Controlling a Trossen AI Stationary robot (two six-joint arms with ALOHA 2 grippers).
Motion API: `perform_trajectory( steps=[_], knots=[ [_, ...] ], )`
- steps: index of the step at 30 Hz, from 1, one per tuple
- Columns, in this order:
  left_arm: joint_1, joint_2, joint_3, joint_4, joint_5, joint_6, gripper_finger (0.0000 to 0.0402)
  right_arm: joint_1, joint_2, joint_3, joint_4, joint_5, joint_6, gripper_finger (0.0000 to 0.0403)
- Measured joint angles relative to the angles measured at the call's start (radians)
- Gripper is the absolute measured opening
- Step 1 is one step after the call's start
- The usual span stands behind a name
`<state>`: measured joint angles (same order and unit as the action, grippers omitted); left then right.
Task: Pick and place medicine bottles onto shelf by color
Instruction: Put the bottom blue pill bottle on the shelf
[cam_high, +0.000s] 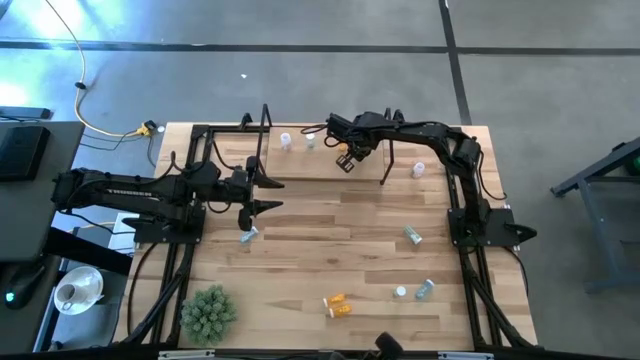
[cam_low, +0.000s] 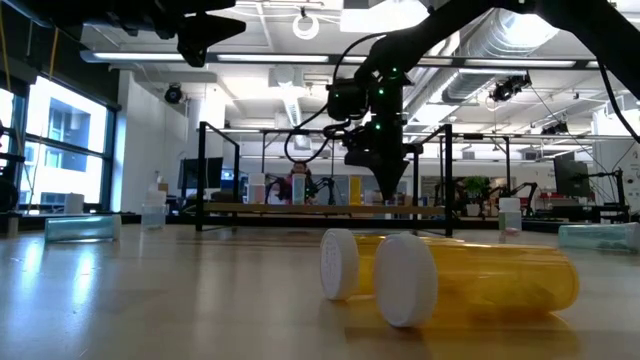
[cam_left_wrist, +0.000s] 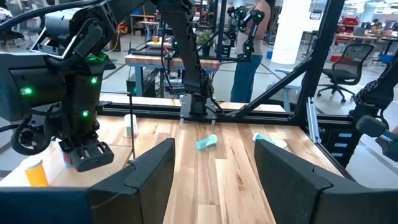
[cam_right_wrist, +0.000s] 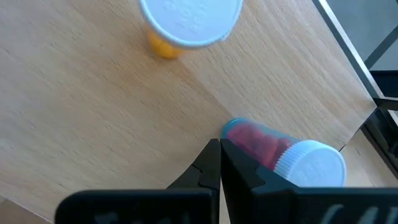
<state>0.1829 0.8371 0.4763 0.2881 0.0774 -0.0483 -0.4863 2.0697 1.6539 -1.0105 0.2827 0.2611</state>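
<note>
Right tool (cam_high: 347, 160) — fingers together, holding nothing — hangs over the shelf (cam_high: 330, 168) beside a standing blue bottle (cam_right_wrist: 283, 152) (orange bottle (cam_right_wrist: 186, 22) nearby). Left tool (cam_high: 262, 194): fingers apart, above the counter (cam_high: 330, 240).

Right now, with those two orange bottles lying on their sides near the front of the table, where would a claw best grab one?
Probably around the middle of the orange bottle's round body, coming straight down from above. It lies flat with its white cap sideways, so the cap offers no grip from above. Its twin lies close beside it, so choose each bottle's outer side carefully.
</note>
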Motion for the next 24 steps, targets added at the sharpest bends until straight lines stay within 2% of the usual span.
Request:
perform_trajectory(
  steps=[24],
  knots=[
    [0.0,0.0,0.0,0.0,0.0,0.0,0.0209,0.002,0.0,0.0,-0.034,-0.002,0.011,0.0]
  ],
)
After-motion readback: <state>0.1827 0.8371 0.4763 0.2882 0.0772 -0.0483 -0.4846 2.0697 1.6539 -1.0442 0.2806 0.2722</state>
